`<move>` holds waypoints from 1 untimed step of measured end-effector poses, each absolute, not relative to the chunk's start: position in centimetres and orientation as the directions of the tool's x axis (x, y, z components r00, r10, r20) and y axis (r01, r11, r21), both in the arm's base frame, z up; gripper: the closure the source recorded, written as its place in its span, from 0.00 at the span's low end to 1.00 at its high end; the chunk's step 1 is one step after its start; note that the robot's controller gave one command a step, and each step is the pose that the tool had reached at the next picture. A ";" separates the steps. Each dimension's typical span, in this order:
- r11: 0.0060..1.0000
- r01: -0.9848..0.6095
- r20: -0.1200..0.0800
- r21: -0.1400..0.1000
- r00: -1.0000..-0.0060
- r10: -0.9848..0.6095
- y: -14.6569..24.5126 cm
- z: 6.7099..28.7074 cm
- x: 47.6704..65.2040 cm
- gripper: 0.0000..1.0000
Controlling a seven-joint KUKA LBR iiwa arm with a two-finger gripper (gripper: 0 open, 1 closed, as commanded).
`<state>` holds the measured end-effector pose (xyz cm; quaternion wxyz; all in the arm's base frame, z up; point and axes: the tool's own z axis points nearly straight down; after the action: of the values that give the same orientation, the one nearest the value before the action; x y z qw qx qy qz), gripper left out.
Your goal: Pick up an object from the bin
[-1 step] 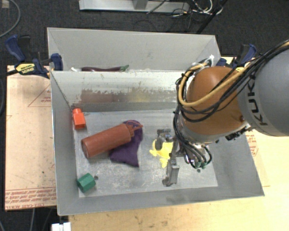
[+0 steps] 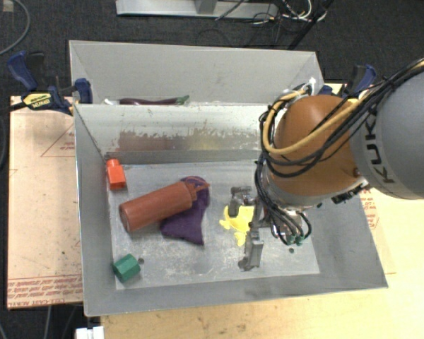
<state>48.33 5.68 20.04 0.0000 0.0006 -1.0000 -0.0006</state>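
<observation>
Tool low in bin, spread wide astride small yellow piece on the floor just right of purple cloth; not yet clamped on anything. Best closed squarely across the yellow piece's middle, then raised straight, clear of the cloth.

The grey KUKA arm reaches in from 3 o'clock and bends down into an orange-domed wrist, which is looped by cream and black cables. Below the wrist, toward 7 o'clock, the gripper points downward. Its jaws are spread apart, one metal finger lying toward 5 o'clock of the other.
</observation>
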 end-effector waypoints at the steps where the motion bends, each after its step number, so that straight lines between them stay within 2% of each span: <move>1: 0.998 0.056 -0.005 0.002 -0.998 0.056 9.0 16.1 50.0 0.00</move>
<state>49.98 9.02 16.07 -0.0026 -0.0280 -0.9996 -0.0008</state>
